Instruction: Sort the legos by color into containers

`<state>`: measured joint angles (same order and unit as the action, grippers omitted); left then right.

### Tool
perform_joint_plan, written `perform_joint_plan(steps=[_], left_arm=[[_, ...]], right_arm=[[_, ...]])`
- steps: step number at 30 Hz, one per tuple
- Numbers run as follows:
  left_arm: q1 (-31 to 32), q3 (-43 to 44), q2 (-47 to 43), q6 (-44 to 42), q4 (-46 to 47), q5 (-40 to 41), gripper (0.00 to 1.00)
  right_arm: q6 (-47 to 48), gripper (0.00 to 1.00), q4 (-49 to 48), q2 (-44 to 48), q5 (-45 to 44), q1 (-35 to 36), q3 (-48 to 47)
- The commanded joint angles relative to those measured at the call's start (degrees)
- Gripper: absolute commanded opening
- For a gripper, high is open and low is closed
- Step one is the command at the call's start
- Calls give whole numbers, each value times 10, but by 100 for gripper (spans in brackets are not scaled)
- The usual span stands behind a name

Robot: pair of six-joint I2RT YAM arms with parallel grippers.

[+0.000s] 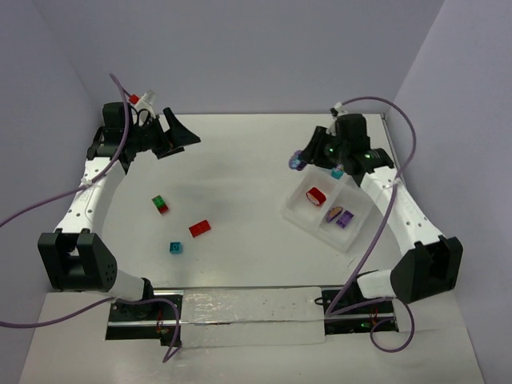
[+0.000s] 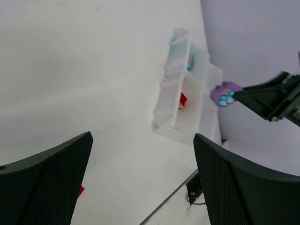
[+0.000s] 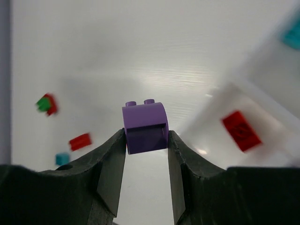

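Observation:
My right gripper [image 1: 298,162] is shut on a purple brick [image 3: 145,127], held in the air just left of the white tray [image 1: 348,240]. The tray holds a red brick [image 1: 317,196], purple bricks [image 1: 341,216] and a teal brick [image 1: 338,173] in separate compartments. On the table lie a green-and-red brick [image 1: 160,205], a red brick [image 1: 200,228] and a teal brick [image 1: 175,247]. My left gripper [image 1: 180,132] is open and empty, raised at the far left, well away from them. In the left wrist view the tray [image 2: 173,126] and the held purple brick [image 2: 225,93] show.
Grey walls close in the table at the back and sides. Purple cables loop beside both arms. A translucent strip [image 1: 248,316] lies along the near edge between the arm bases.

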<state>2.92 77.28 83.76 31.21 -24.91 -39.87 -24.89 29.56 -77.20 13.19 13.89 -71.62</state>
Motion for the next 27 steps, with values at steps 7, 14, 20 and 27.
perform_joint_plan(steps=[7,14,20,27], left_arm=[[-9,-20,-29,-19,-38,140,95],[-10,-21,-19,-16,-33,121,95],[-10,-8,-3,-32,-62,129,95],[-9,-2,0,-34,-80,152,94]], right_arm=[[29,0,91,169,-279,-88,116],[-1,0,92,215,-236,-130,198],[-30,10,77,207,-229,-130,234],[-46,73,70,186,-235,-130,247]])
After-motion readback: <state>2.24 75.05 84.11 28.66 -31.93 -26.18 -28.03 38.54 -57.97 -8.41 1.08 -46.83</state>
